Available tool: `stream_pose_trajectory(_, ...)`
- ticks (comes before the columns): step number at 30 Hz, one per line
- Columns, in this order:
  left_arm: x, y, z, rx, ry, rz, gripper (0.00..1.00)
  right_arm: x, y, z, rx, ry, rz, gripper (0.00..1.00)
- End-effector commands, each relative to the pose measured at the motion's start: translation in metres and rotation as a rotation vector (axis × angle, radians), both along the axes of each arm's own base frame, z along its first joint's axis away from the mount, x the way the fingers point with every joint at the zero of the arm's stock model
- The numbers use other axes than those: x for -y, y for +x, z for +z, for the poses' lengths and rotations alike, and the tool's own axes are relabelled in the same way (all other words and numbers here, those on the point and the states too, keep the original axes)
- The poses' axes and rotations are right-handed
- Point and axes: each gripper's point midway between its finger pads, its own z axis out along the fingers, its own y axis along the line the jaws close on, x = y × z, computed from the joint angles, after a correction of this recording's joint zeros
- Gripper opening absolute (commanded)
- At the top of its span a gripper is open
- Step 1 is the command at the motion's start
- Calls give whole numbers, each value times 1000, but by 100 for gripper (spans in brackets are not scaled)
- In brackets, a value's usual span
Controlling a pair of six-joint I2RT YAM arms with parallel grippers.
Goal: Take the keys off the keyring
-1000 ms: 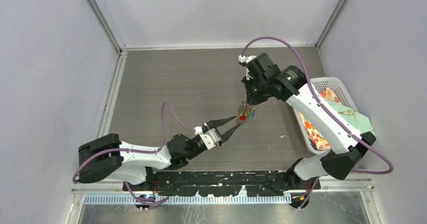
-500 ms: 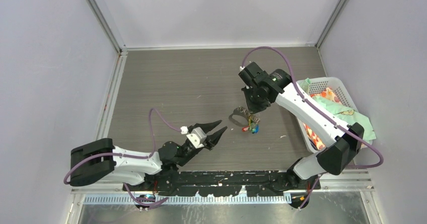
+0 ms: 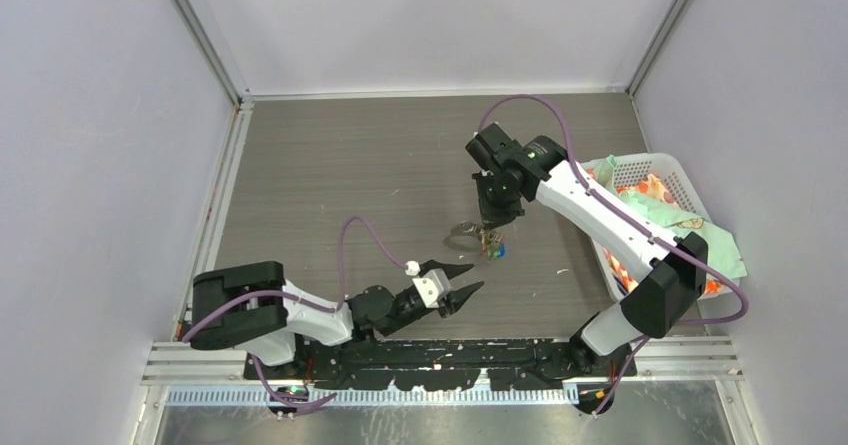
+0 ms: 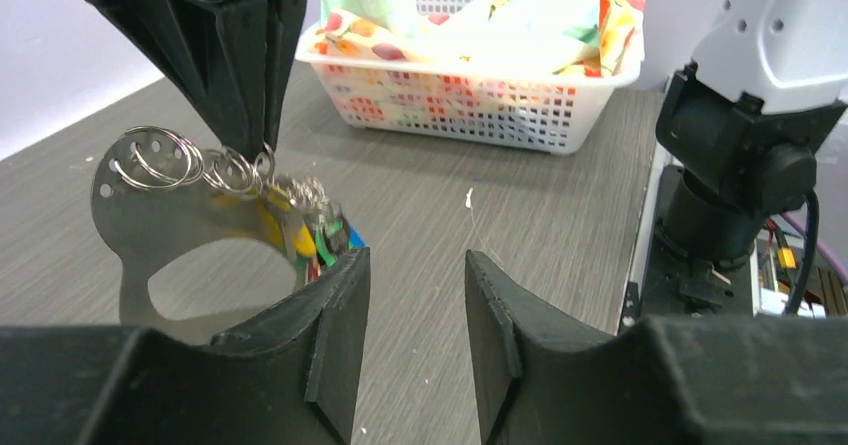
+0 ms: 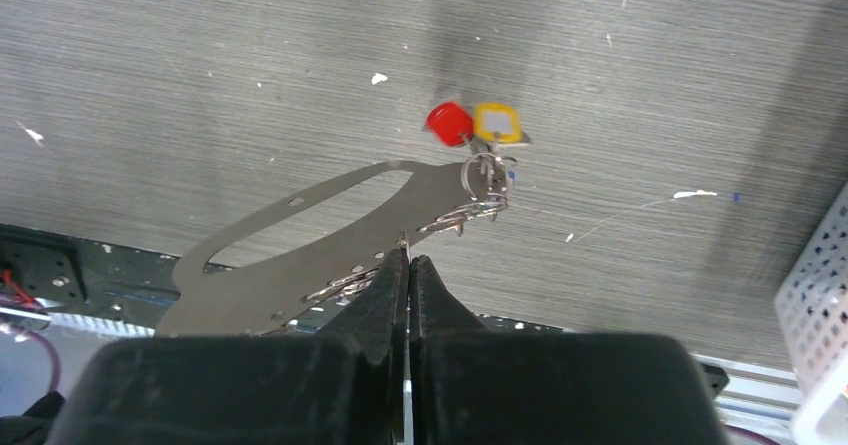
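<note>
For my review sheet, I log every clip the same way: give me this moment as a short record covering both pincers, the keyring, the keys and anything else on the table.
right pincer: shut on the edge of the keyring
left pincer: open, empty, well above the table near its front, apart from the keyring
keyring: flat metal plate with an oval cutout
keys: hanging from small rings at one end of the plate; red and yellow heads show
basket: white, holds patterned cloths, at the table's right side
</note>
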Motion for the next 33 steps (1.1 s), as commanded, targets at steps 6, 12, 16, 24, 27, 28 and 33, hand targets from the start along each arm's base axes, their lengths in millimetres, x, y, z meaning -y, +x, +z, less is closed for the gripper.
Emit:
stream_pose_trajectory(6,6,18,37,42,-110,100,41,-19,-5,18,-6,143,-94,1)
stream_pose_trajectory(12,6,25,31,62,-81,138,38,-18,-12,23,-10,185,-155,1)
stream_pose_trajectory(16,2,33,30,79,-61,195,38,-20,-19,31,-13,240,-184,1)
stream_pose_trajectory(24,6,39,34,98,-58,225,37,-22,-22,37,-9,307,-280,1)
stream_pose_trajectory(27,5,44,36,100,-56,255,37,-25,-24,36,-15,347,-323,1)
stream_pose_trajectory(28,5,45,36,101,-54,266,37,-26,-23,37,-8,361,-332,1)
stream_pose_trajectory(33,4,48,35,99,-52,281,36,-28,-24,40,7,390,-355,1)
